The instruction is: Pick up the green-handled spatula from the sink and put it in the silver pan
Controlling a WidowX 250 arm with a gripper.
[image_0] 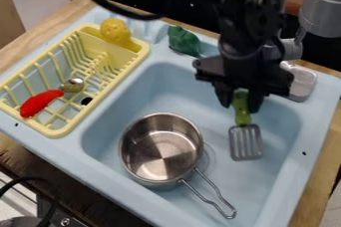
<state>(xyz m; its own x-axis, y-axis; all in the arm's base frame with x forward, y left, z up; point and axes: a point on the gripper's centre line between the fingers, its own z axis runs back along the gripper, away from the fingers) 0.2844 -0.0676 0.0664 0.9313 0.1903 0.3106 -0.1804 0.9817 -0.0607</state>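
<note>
Your tool (241, 102) grips the spatula (242, 116) by its handle, over the sink (166, 89) near the pot (160, 151); the grasp is made, the release not yet.

yellow dish rack (59, 132), metal pot (158, 152)

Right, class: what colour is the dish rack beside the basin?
The dish rack is pale yellow in the camera view.
</note>
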